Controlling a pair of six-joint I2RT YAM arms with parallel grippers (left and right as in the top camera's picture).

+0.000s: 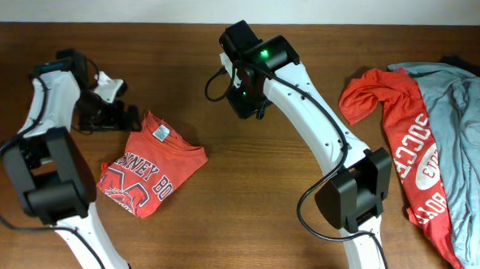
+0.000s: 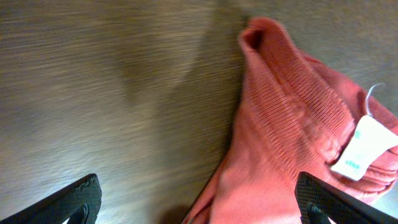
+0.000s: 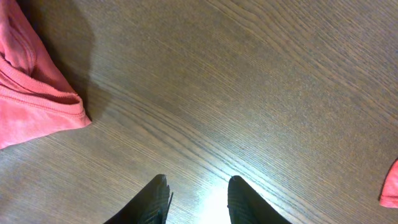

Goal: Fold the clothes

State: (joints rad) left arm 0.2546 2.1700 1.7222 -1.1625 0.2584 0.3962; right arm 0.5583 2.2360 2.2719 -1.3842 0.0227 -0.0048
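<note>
Red shirts two (folded red shirt (image 1: 151,169), heaped red shirt (image 1: 402,129)); grey-blue shirt (image 1: 461,136) one; black garment one; left arm (image 1: 43,102), right arm (image 1: 315,113): two.

The table (image 3: 261,93) is dark grained wood with a slight sheen; the orange-red T-shirt (image 2: 280,124) is matt ribbed cloth.

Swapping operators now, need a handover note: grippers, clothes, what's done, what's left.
Left gripper: wide open, empty, at the collar end of the orange-red T-shirt.
Right gripper: fingers apart, empty, over bare table.
Orange-red T-shirt: folded, left of centre.
Red SOCCE shirt, grey-blue shirt and black garment: heaped unfolded at the right side, grey-blue partly over the red.
Done: one shirt folded.
Left: fold the three in the heap.
</note>
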